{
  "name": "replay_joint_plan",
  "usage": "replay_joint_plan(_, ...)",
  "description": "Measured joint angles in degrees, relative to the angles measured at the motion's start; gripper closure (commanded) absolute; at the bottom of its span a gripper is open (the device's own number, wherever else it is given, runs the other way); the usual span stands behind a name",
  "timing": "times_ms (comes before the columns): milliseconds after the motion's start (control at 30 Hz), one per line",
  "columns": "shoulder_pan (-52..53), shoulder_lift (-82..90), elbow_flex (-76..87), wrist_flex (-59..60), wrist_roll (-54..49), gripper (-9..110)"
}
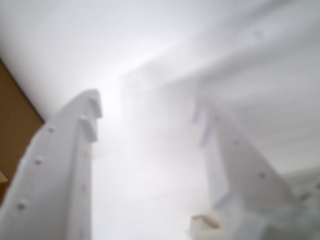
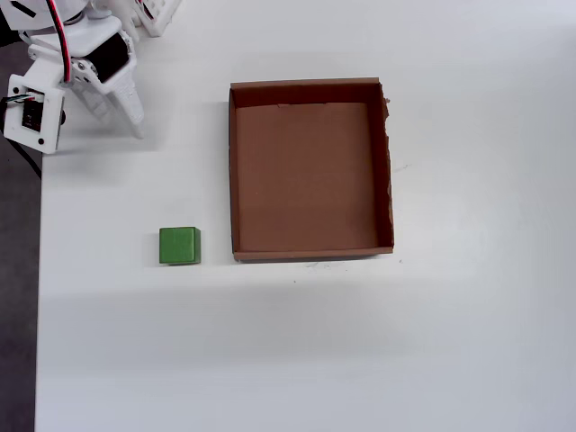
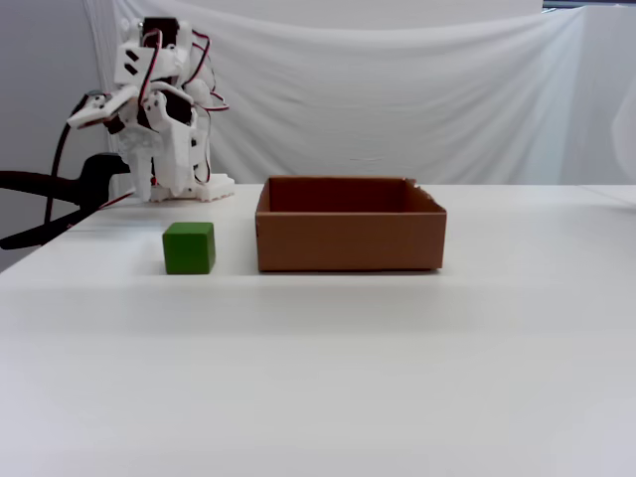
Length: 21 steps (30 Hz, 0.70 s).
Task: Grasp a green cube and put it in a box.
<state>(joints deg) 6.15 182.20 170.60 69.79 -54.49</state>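
Note:
The green cube (image 2: 180,246) sits on the white table just left of the box's near-left corner; it also shows in the fixed view (image 3: 189,247). The box (image 2: 306,180) is an empty brown cardboard tray with low walls, seen from the side in the fixed view (image 3: 348,240). My gripper (image 2: 115,112) is at the far left back of the table, well away from the cube, with its jaws apart and nothing between them. The blurred wrist view shows the gripper (image 1: 147,107) over white table, with a brown patch (image 1: 12,115) at the left edge. The cube is out of the wrist view.
The folded arm (image 3: 159,109) stands on its base at the back left. A black clamp (image 3: 50,199) grips the table's left edge. The table edge (image 2: 38,270) runs down the left of the overhead view. A white cloth (image 3: 397,89) hangs behind.

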Motion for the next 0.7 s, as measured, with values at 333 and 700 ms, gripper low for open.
replay_joint_plan(333,0.0,0.0,0.0,0.0,0.5,80)
replay_joint_plan(700,0.0,0.0,0.0,0.0,0.5,80)
